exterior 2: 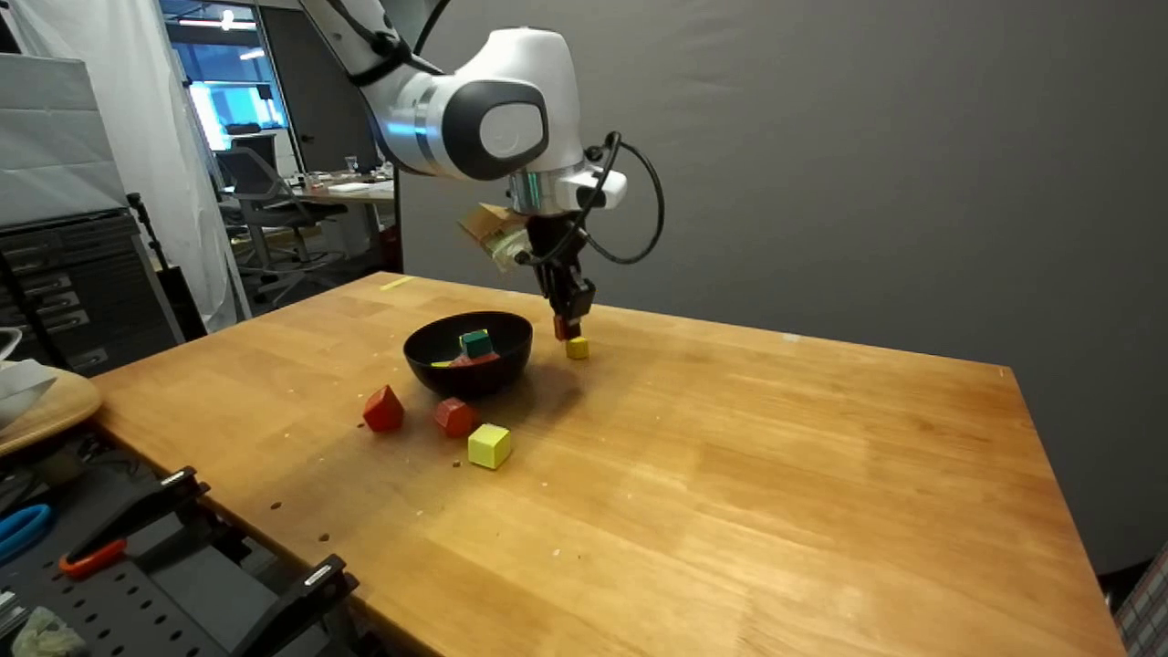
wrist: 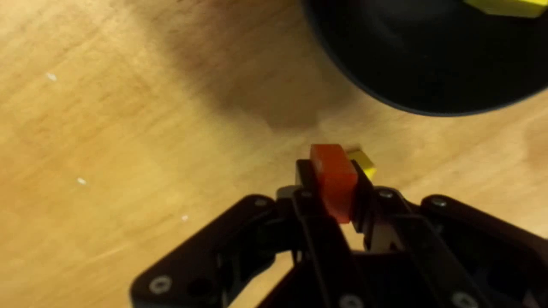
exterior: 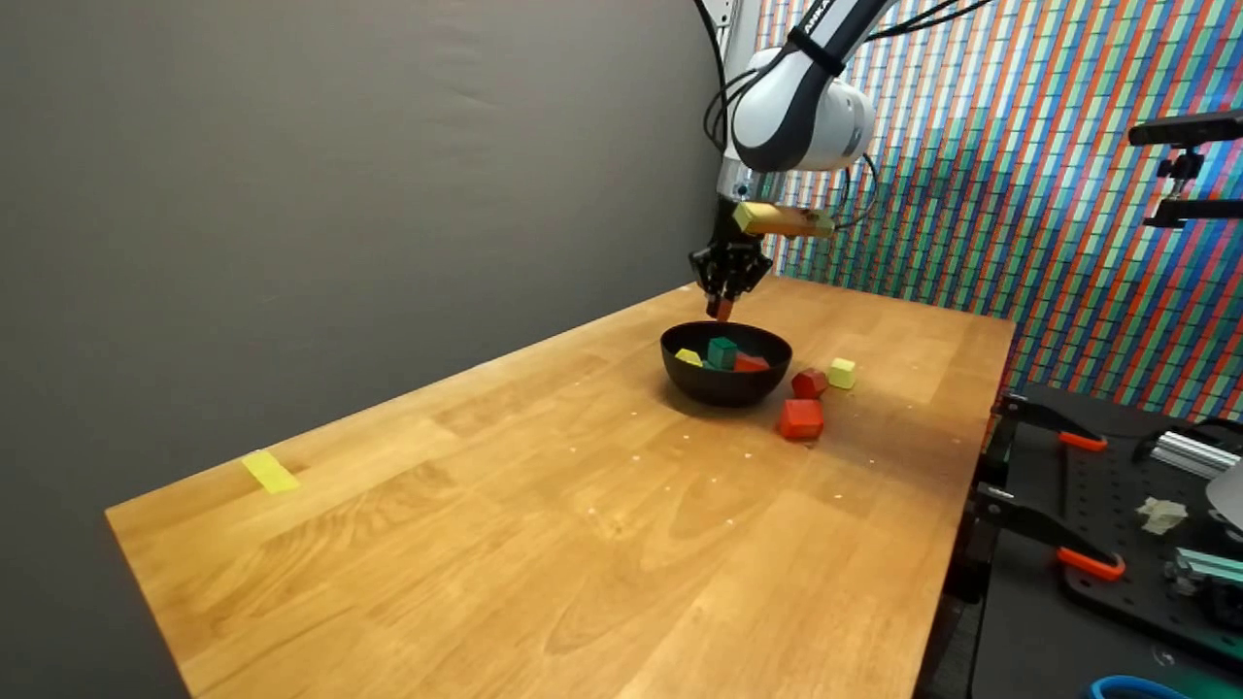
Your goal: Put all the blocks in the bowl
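My gripper [wrist: 332, 188] is shut on a red-orange block [wrist: 336, 179], held above the table beside the black bowl [wrist: 428, 72]. The gripper also shows in both exterior views [exterior: 721, 307] [exterior 2: 568, 327]. The bowl [exterior: 723, 390] [exterior 2: 467, 381] holds a green block [exterior: 722, 351], a yellow block [exterior: 688, 357] and red pieces [exterior: 750, 363]. On the table outside it are a red block [exterior 2: 383, 410], a darker red block [exterior 2: 454, 417] and a yellow cube [exterior 2: 490, 446]. Another yellow block [exterior 2: 577, 348] lies close by the gripper, partly hidden by a finger in the wrist view [wrist: 362, 162].
A flat yellow strip [exterior: 270, 471] is stuck near the table's edge. A grey wall [exterior: 388, 194] runs along one side of the wooden table [exterior: 544, 544]. Black clamps with orange parts [exterior: 1058, 539] and a dark cart stand by the opposite edge.
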Action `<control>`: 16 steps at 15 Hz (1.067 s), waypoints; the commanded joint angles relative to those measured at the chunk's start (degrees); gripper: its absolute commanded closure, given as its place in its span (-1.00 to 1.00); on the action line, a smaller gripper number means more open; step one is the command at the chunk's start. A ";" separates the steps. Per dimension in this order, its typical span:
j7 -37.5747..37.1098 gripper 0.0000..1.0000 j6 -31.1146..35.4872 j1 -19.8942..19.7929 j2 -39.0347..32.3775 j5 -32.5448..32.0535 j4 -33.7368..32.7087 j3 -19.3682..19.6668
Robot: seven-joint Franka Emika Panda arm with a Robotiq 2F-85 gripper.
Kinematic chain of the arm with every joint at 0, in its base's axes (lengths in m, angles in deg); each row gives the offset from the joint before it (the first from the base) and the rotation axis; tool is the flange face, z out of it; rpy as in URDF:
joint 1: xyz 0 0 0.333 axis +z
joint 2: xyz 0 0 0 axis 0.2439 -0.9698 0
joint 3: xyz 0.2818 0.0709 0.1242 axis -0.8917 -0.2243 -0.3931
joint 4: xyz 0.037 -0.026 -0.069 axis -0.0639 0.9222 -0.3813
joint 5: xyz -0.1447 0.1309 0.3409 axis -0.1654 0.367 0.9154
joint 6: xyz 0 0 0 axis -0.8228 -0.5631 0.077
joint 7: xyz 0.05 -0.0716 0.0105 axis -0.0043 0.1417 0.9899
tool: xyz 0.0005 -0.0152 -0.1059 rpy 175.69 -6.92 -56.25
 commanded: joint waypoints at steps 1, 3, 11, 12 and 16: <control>0.35 0.74 -3.14 4.02 8.89 -2.12 3.60 -0.67; 0.55 0.73 -6.93 5.44 9.56 -2.02 3.26 -2.14; -0.95 -0.06 -12.60 6.70 7.02 -1.53 3.90 -3.30; -1.64 -0.20 -10.26 6.95 7.49 -2.67 4.33 -2.39; -2.91 -0.82 -6.72 6.41 9.11 -4.00 2.97 0.80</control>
